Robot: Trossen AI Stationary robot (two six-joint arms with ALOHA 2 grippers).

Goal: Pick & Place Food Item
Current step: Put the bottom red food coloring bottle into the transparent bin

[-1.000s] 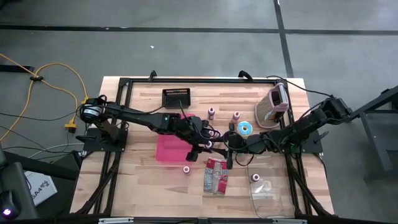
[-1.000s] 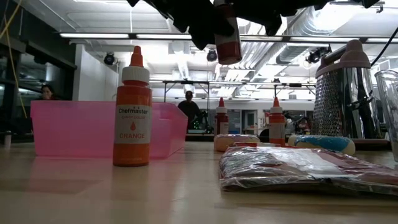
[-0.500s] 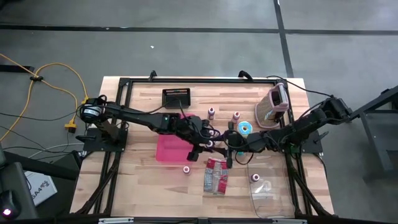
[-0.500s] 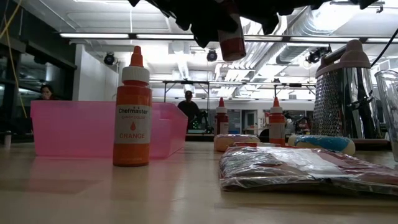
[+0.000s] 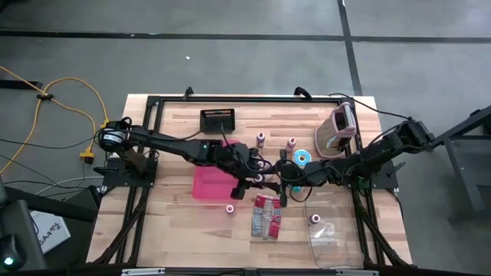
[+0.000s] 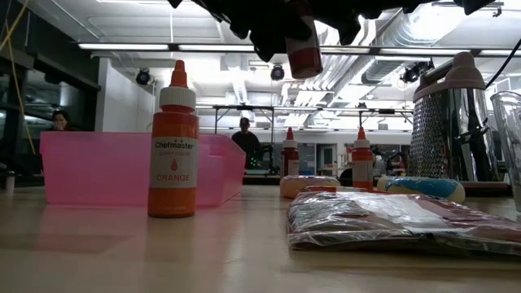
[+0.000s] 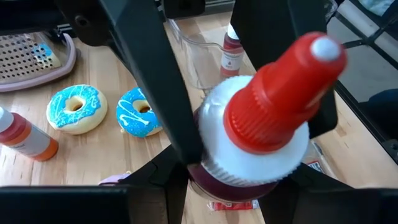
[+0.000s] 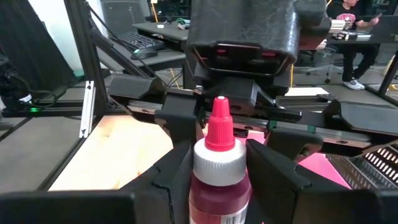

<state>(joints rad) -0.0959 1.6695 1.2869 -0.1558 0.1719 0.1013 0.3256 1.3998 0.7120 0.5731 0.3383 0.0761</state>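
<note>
Above mid-table, both hands (image 5: 261, 179) (image 5: 282, 181) around one red-capped bottle (image 7: 261, 118).

The orange bottle (image 6: 172, 142) standing on the surface just beside the pink bin (image 6: 122, 167) carries a label reading "Chefmaster" and, lower down, "ORANGE". A smaller line between them cannot be read.
</note>
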